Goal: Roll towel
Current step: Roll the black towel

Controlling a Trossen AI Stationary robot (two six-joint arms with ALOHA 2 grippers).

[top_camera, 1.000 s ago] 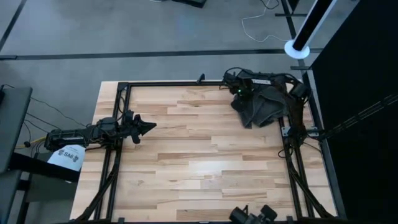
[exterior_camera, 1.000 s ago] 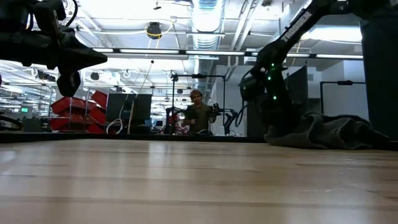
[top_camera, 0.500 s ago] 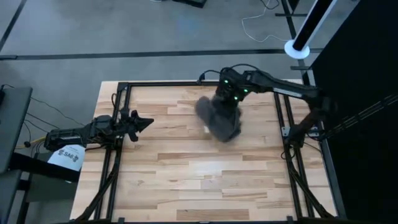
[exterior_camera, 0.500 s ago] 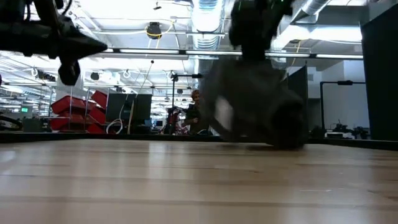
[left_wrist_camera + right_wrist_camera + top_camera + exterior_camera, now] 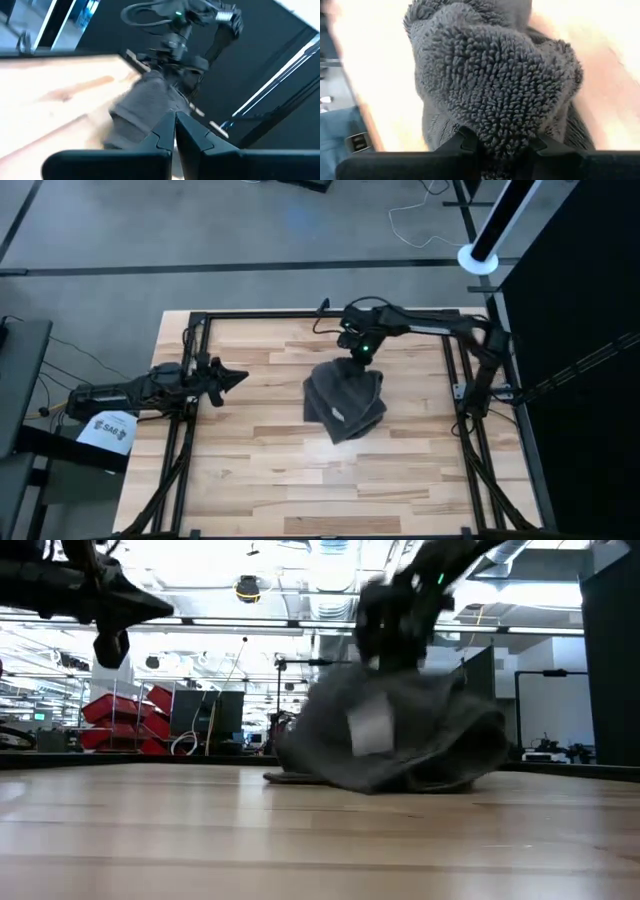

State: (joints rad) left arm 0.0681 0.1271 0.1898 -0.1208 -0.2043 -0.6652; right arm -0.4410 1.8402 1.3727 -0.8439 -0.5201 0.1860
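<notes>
The fluffy grey towel [image 5: 345,400] is bunched in a soft heap mid-counter [image 5: 260,470] and pinched at its far edge by the right gripper [image 5: 358,357]. The left gripper [image 5: 236,379], jaws closed, is held at the left.

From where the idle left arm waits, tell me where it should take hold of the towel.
Probably the towel's left edge, approached level from the table's left side. The right hand already pinches the far top of the bunched heap, so that near-left fold lies free and faces the left hand, which waits shut off to the left.
</notes>
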